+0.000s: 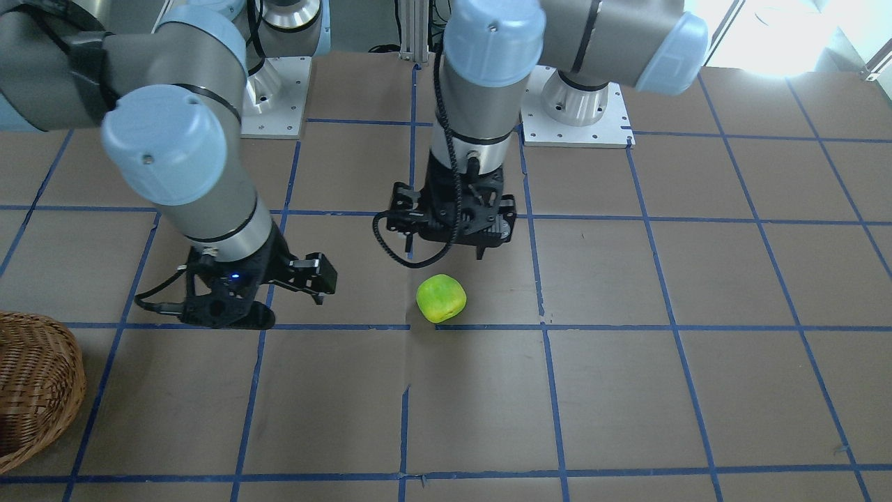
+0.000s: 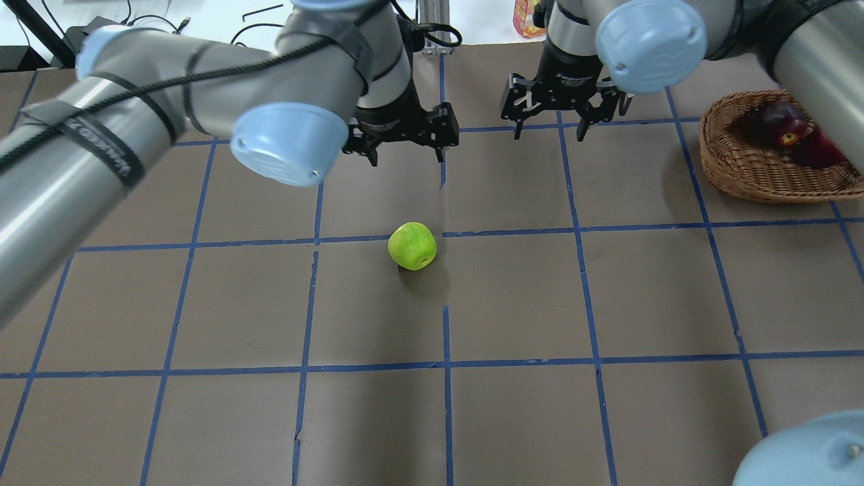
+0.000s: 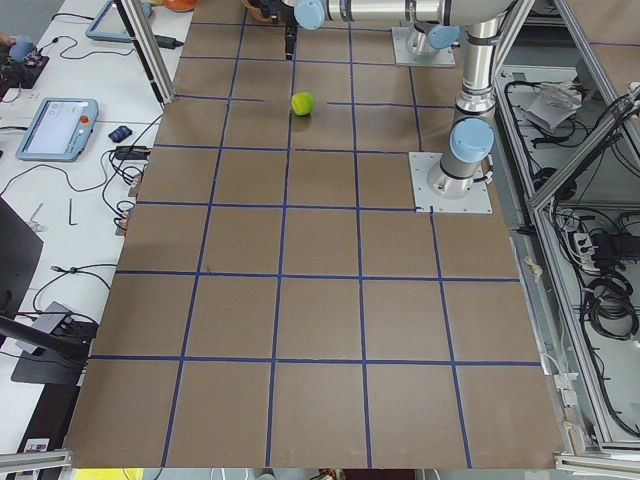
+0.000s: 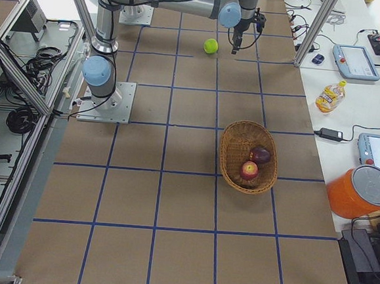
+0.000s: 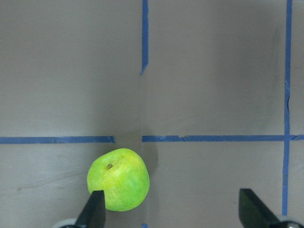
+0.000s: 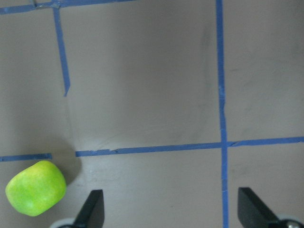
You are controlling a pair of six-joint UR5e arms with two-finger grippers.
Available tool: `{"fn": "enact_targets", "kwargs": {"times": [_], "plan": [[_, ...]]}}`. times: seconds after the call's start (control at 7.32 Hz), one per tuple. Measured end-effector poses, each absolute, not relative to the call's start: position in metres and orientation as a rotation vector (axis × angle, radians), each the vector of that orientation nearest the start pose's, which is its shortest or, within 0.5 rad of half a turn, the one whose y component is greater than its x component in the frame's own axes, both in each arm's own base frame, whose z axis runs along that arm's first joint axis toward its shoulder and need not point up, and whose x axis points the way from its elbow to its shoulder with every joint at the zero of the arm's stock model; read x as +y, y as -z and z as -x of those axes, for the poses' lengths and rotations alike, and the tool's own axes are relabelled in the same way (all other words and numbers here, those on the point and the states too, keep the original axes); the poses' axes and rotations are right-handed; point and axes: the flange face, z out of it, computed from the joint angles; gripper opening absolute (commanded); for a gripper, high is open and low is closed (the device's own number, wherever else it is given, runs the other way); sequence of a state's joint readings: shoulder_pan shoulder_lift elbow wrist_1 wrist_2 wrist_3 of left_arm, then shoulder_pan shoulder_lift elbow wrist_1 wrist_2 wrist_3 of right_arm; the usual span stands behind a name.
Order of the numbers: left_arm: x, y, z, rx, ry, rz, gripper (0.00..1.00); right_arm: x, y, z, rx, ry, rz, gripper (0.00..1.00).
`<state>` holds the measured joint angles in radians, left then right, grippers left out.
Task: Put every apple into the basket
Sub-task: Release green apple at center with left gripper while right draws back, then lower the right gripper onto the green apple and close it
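Observation:
The green apple (image 2: 412, 246) lies on the brown table near its middle, also in the front view (image 1: 440, 298). My left gripper (image 2: 405, 158) hovers open just beyond it; in the left wrist view (image 5: 173, 213) the green apple (image 5: 118, 185) sits by one fingertip (image 5: 95, 211). My right gripper (image 2: 548, 131) is open and empty, to the apple's right; its wrist view shows the green apple (image 6: 35, 187) at the lower left. The wicker basket (image 2: 742, 182) at the far right holds the red apple (image 4: 249, 170) and the maroon apple (image 4: 260, 154).
Blue tape lines grid the table. The basket (image 1: 35, 390) sits at the front view's left edge. Off the table's far side lie an orange juice bottle (image 4: 328, 97), tablets (image 4: 358, 60), cables and an orange bucket (image 4: 364, 192).

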<state>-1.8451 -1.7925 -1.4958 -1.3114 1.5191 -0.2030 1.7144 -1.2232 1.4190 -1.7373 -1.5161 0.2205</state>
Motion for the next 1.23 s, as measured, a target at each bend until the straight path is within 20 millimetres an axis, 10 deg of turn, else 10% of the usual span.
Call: {"fn": "enact_targets", "kwargs": {"times": [0.68,1.23], "plan": [[-0.488,-0.537,0.149,3.084,0.115,-0.291,1.00,-0.558,-0.325,-0.364,3.087,-0.053,-0.283,1.00],[-0.486,-0.532,0.103,3.095,0.110,-0.145,1.00,-0.518,-0.227,-0.397,3.047,0.071,-0.258,1.00]]}}
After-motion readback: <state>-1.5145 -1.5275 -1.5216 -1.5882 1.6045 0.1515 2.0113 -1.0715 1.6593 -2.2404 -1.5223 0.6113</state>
